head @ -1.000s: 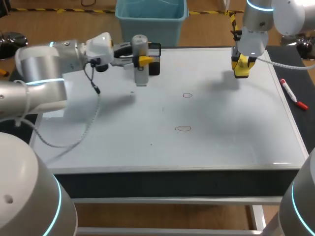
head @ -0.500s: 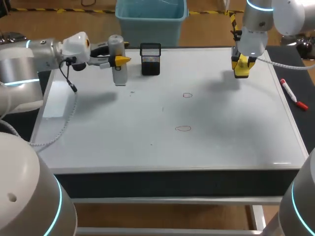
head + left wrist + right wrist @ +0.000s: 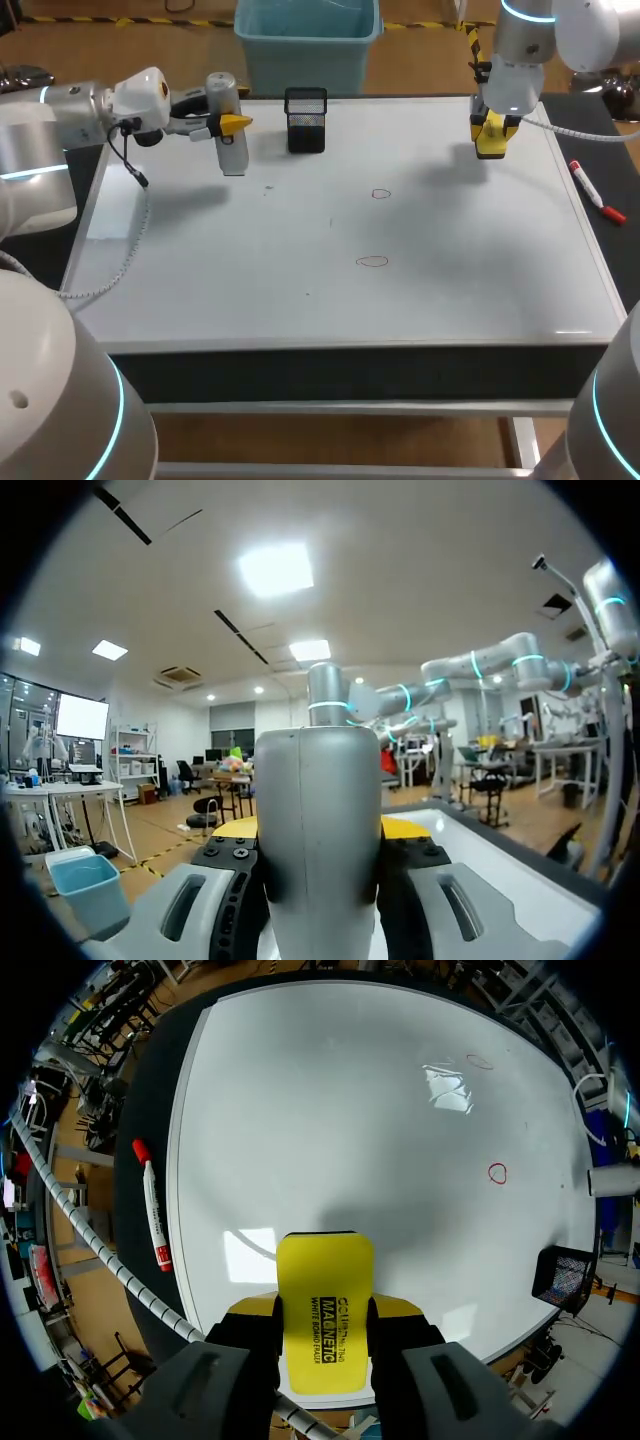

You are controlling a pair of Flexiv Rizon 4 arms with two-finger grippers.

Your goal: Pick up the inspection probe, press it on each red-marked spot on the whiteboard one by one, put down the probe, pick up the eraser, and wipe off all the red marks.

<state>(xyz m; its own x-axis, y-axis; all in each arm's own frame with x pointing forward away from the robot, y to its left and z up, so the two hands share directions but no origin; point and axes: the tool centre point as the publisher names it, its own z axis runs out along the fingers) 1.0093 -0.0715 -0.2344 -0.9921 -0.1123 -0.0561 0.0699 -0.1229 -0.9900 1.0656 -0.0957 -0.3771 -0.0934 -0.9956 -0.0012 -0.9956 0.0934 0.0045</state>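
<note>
My left gripper is shut on the grey inspection probe, held upright above the whiteboard's far left part, left of a black mesh holder. In the left wrist view the probe stands between the fingers of that gripper. Two red circles, one farther and one nearer, mark the board's middle. My right gripper hangs over the far right part, shut on the yellow eraser. From the right wrist the eraser shows in the gripper, with the red circles ahead.
A red-capped marker lies on the dark strip right of the board, also seen as the marker beside the right gripper. The mesh holder stands at the board's far edge.
My left arm has carried the probe leftward, from in front of the mesh holder to well left of it. The right arm and eraser have stayed put.
</note>
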